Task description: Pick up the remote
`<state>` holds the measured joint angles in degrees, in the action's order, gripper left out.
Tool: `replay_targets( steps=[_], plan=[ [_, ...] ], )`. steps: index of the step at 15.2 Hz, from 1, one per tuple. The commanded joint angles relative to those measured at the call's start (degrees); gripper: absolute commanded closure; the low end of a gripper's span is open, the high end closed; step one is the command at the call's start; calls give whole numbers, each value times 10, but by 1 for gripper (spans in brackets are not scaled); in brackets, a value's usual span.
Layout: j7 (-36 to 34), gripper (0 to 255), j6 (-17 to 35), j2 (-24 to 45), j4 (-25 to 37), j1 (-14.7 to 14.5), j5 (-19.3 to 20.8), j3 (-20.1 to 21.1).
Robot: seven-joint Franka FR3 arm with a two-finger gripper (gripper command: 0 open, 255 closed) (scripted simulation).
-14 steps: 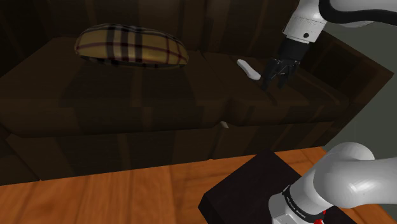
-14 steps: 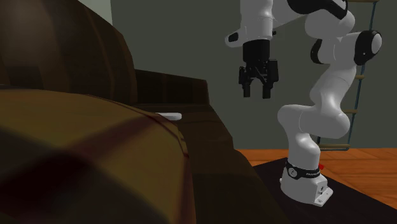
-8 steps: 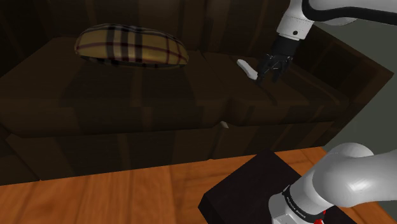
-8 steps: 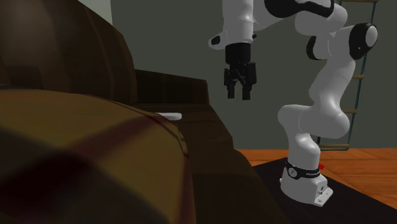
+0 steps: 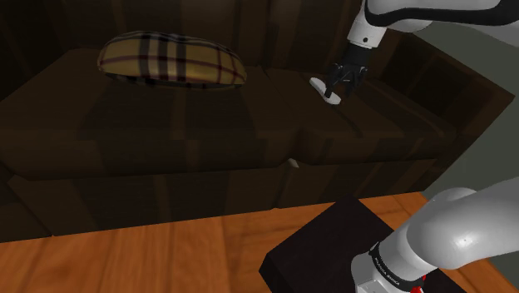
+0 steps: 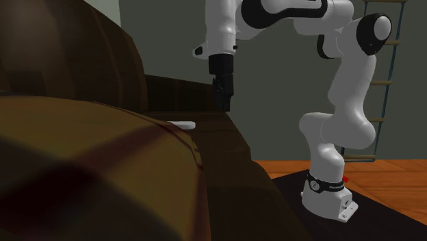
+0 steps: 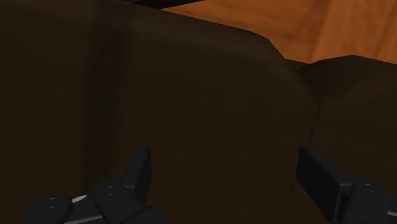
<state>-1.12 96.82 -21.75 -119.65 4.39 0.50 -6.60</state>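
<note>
A dark brown sofa [image 5: 208, 125] spans the scene above an orange wooden floor [image 5: 125, 258]. The white arm [image 6: 342, 103] reaches over its seat from the black box stand [image 5: 324, 245]. A tan plaid cushion [image 5: 170, 60] lies far left in the shoulder view. The black gripper [image 5: 343, 83] hangs with fingers spread wide, holding nothing. The small white elongated remote [image 5: 318, 85] lies on the seat, just left of the gripper in the shoulder view.

You can read nothing for certain: the small white lettering on the black band [image 6: 328, 183] around the arm [image 6: 345, 127] base is too tiny to make out.
</note>
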Motion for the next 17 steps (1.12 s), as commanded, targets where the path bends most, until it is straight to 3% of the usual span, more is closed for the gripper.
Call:
replay_targets(
  steps=[1, 9, 17],
  plan=[
    [10, 0, 9, 34, 27, 6, 2, -12],
    [48, 0, 24, 191, 176, 30, -12, -53],
    [81, 0, 1, 349, 359, 67, -48, -80]
  ],
)
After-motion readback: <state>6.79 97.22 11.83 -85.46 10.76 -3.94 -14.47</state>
